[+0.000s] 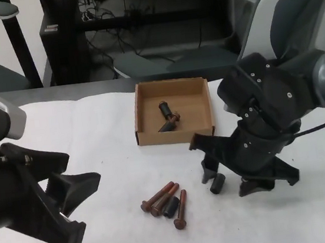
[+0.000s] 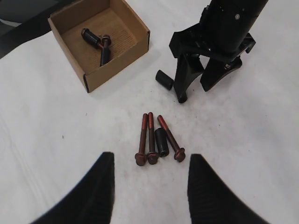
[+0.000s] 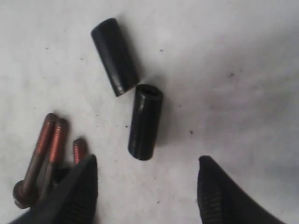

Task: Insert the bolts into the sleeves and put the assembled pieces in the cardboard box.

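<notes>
Covering some bolts point(image 3: 57, 137), right fingers point(image 3: 77, 196)

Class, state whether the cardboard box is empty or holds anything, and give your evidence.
Not empty. The cardboard box holds two assembled pieces, which lie on its floor.

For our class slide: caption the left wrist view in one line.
Open left gripper near three bolts and a sleeve; cardboard box beyond.
</notes>
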Tool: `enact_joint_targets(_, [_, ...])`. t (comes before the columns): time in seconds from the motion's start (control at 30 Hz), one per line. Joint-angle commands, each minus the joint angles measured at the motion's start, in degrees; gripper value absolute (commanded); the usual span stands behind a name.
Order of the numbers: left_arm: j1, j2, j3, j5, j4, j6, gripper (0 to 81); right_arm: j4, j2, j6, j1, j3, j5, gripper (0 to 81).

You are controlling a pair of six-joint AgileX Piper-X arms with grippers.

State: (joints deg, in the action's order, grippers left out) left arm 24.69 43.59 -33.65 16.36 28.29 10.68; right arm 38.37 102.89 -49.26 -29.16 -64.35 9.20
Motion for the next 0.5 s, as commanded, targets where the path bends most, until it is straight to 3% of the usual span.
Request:
enact_joint_targets(0.0, [-0.08,-0.56,-0.09,-0.45,-0.73,0.06,49.1,-1.80,-0.19,0.31,-0.48,-0.69,1.08,62.3])
enact_joint_targets(0.27, [-0.08,-0.56,-0.09,-0.45,-0.73,0.06,49.1,-1.91,-0.19,-0.17,-0.53,-0.69,0.97,62.3])
enact_joint_targets(0.47, [-0.08,-0.56,-0.09,-0.45,-0.73,0.06,49.1,-4.47,0.87,-0.01,-0.53,-0.82,1.36,37.4])
